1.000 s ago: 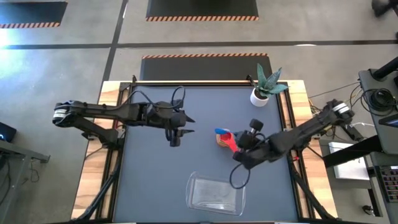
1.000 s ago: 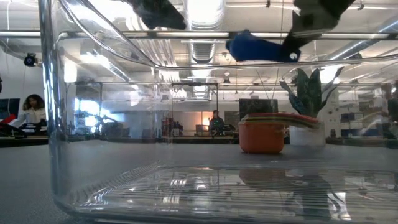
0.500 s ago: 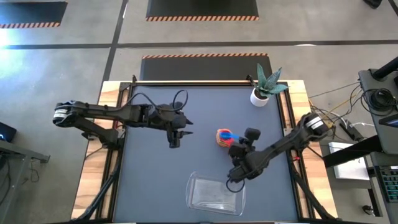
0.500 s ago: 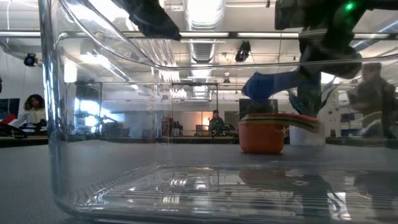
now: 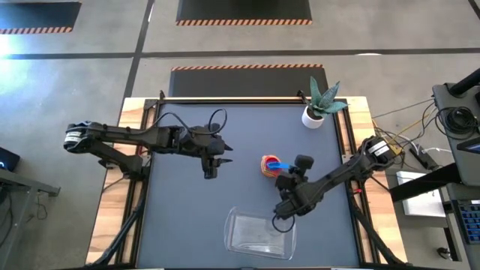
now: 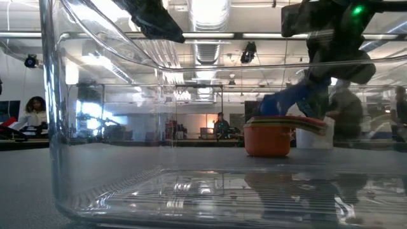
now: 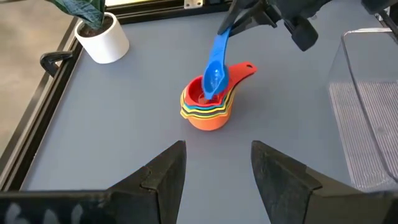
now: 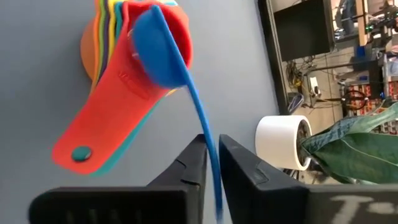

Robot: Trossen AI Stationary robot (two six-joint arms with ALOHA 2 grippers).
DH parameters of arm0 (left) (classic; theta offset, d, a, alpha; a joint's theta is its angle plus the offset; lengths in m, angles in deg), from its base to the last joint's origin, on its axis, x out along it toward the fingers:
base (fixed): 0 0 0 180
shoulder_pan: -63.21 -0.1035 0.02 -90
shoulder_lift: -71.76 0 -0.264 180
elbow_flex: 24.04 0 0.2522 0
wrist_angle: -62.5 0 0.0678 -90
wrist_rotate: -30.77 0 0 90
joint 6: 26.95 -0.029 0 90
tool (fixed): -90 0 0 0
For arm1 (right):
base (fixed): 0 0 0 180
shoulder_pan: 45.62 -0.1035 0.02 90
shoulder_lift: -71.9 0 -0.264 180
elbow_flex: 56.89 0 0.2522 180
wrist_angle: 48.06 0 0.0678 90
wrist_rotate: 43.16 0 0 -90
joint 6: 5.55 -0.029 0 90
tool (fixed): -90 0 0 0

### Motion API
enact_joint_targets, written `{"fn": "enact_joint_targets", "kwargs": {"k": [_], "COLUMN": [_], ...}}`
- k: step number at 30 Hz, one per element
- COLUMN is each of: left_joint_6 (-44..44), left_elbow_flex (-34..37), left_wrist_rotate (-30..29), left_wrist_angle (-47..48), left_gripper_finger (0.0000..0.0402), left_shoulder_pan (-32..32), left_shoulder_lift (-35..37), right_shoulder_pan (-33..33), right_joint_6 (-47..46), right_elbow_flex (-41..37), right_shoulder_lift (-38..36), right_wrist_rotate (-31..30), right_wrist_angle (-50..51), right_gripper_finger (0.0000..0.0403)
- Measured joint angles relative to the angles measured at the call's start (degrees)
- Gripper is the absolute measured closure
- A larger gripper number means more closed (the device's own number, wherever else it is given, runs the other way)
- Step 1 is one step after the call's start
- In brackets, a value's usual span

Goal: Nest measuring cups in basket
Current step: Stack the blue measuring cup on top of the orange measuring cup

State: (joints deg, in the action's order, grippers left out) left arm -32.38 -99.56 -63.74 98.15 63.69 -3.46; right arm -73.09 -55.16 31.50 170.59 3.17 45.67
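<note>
The measuring cups stand nested in one stack (image 5: 268, 166) on the mat at mid-table, orange outermost and red (image 7: 239, 70) on top, resting on the orange cup's base (image 6: 268, 141). My right gripper (image 5: 288, 175) is just to the stack's near right, shut on the blue cup (image 7: 214, 74), whose bowl dips into the red cup. The clear basket (image 5: 260, 232) rests on its flat bottom at the near edge. My left gripper (image 5: 211, 168) hovers open, left of the stack. My right gripper pinches the blue cup's flat handle near its free end (image 8: 212, 163) between its two fingers, the handle running along them. The fingers come slanting down from the table's near right. The cup is tilted, with its bowl (image 8: 157, 48) low in the red cup's mouth.
A small white plant pot (image 5: 313, 116) with a spiky plant stands at the far right corner. Bare mat lies between the stack and the basket and across the table's left half. People sit in the room beyond the table (image 6: 30, 111).
My right gripper has come down toward the stack while moving toward the near edge, still shut on the blue cup. The cup, lifted well above the stack a second ago, has dropped and tipped so that its bowl now sits in the red cup.
</note>
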Motion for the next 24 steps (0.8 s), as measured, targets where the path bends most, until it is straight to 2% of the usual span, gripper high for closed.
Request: {"fn": "enact_joint_targets", "kwargs": {"k": [9, 13, 16, 21, 24], "left_joint_6": [0.2, 0.2, 0.2, 0.2, 0.2], "left_elbow_flex": [0.0, 0.0, 0.0, 0.2, 0.3], "left_wrist_rotate": [0.1, 0.3, 0.3, 0.5, 0.7], "left_wrist_angle": [0.0, 0.0, 0.0, 0.0, -0.1], "left_gripper_finger": [0.0238, 0.0238, 0.0238, 0.0238, 0.0238], "left_shoulder_pan": [0.0, 0.0, 0.0, 0.0, 0.0], "left_shoulder_lift": [0.0, 0.0, 0.0, 0.0, 0.0], "right_shoulder_pan": [0.0, -0.2, -0.7, -2.7, -4.2], "right_joint_6": [2.1, 2.3, 3.0, 6.8, 7.5], "right_elbow_flex": [0.1, 1.3, 2.3, 2.0, 1.2], "right_shoulder_lift": [0.0, -1.4, -4.2, -11.0, -14.9], "right_wrist_rotate": [1.7, 3.5, 5.9, 11.5, 8.3], "right_wrist_angle": [-1.0, -1.0, -2.6, -10.8, -13.5], "right_gripper_finger": [0.0288, 0.0261, 0.0254, 0.0257, 0.0261]}}
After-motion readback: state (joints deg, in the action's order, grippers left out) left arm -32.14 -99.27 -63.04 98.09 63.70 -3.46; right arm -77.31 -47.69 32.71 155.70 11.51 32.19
